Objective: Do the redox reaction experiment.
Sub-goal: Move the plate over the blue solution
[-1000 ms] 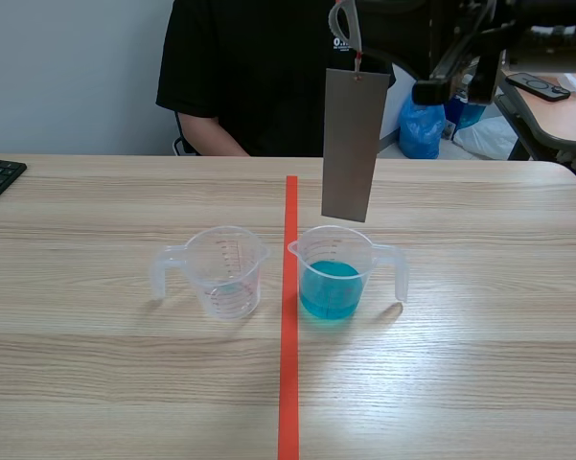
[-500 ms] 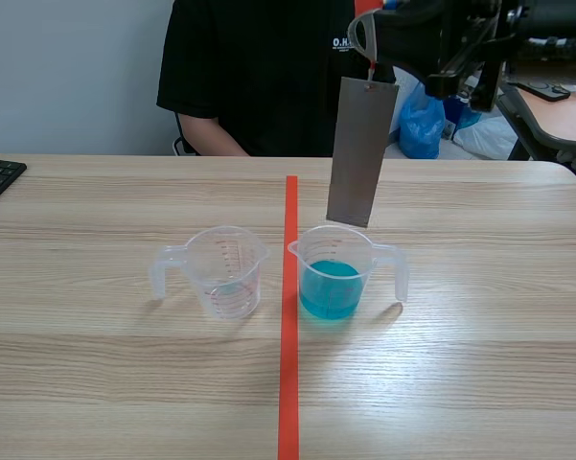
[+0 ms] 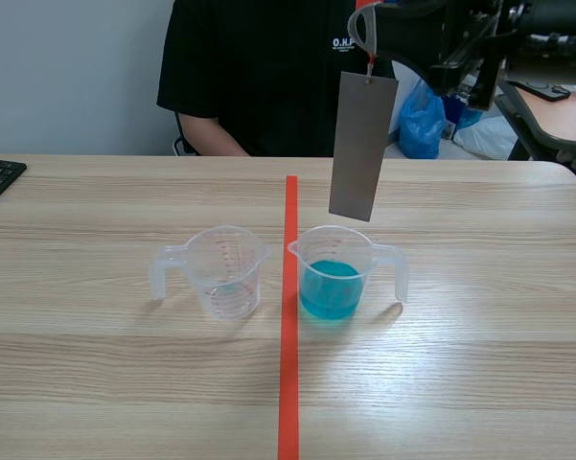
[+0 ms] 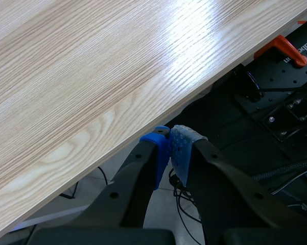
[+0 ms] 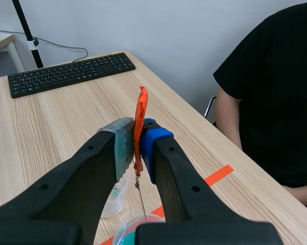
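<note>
While bench [image 3: 460,335] carries both cups, metal plate [image 3: 362,146] hangs above blue-liquid cup [image 3: 335,273], not dipped yet; clear cup [image 3: 228,271] just beside it. Imo: centre plate over mouth, lower slow and straight, keep edge off rim, no splash. Right gripper [image 5: 137,140] clamped on orange tab [image 5: 141,109] atop plate. Left gripper [image 4: 171,148] pinched together, empty, just off bench edge.

A grey rectangular metal plate [image 3: 362,146] hangs upright by an orange tab [image 5: 140,122] pinched in the right gripper [image 5: 138,138], its lower edge just above a measuring cup of blue liquid [image 3: 337,273], out of the liquid. That cup stands on the surface [image 3: 479,287], handle at 3 o'clock. At its 9 o'clock stands a clear measuring cup [image 3: 225,271], handle at 9 o'clock.
</note>
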Robot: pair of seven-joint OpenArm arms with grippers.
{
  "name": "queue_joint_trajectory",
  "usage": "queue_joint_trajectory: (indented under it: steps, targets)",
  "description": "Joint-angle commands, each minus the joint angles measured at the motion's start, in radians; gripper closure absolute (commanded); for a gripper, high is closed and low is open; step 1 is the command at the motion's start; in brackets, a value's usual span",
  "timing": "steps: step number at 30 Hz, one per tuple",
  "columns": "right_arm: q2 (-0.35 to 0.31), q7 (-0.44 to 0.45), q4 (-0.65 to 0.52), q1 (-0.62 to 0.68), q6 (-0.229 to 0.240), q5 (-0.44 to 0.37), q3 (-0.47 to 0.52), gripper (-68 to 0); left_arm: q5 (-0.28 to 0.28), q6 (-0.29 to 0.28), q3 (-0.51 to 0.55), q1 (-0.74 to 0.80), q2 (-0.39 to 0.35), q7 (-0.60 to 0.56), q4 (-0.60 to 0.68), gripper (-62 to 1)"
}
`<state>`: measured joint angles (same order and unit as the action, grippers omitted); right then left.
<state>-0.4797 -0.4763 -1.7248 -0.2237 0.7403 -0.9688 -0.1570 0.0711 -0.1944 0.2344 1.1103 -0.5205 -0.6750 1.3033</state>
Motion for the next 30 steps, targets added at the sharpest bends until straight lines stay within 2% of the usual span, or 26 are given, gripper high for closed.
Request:
queue_joint_trajectory:
  steps: [1, 30]
  targets:
    - [-0.013, 0.019, -0.002, -0.029, 0.005, -0.012, 0.005, -1.5, -0.003, -0.003, 0.002, 0.000, 0.005, -0.017, 0.016, -3.9]
    - [-0.013, 0.018, -0.002, -0.028, 0.005, -0.012, 0.005, -1.5, -0.003, -0.003, 0.002, 0.000, 0.005, -0.032, 0.016, -3.9]
